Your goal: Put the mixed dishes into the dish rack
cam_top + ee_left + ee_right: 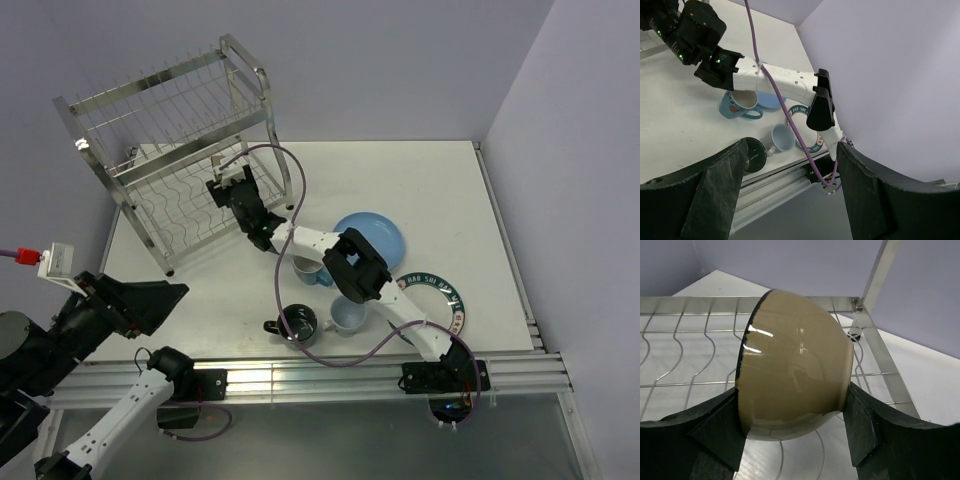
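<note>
My right gripper: spread wide and clamped on the black-and-tan bowl, one finger against each side of its tan wall.
Black-and-tan bowl: between my right fingers, tipped on its side, with the dark rim turned to my left.
Dish rack: right under and ahead of my right gripper. Its wavy wire lower shelf lies below the bowl; I cannot tell whether they touch.
My left gripper: jaws wide with nothing between them, high by the desk's near-left edge, well apart from the rack.
Blue mug: ahead of my left gripper, upright beneath my right forearm.
Dark mug, pale cup: nearest my left gripper, side by side.
Light-blue plate: flat, beyond the blue mug.
White plate with dark lettered rim: flat, partly hidden by my right arm.
</note>
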`<control>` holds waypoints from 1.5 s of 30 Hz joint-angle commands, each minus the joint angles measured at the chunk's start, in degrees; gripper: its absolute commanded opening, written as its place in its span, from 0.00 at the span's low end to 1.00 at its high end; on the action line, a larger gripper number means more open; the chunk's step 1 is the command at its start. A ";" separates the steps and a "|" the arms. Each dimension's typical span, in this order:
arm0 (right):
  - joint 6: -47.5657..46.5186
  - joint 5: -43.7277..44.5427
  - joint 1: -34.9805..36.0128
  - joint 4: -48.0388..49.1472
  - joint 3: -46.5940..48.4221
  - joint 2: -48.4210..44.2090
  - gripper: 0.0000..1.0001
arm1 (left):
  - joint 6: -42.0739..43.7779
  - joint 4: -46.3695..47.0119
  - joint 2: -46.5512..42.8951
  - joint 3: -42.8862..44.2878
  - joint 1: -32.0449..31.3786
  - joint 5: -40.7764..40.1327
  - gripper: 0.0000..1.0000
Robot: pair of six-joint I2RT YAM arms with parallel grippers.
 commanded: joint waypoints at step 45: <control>-16.18 -4.69 -6.35 13.19 -25.10 -21.70 0.00 | 5.40 6.31 -1.63 -7.46 -0.18 1.94 0.80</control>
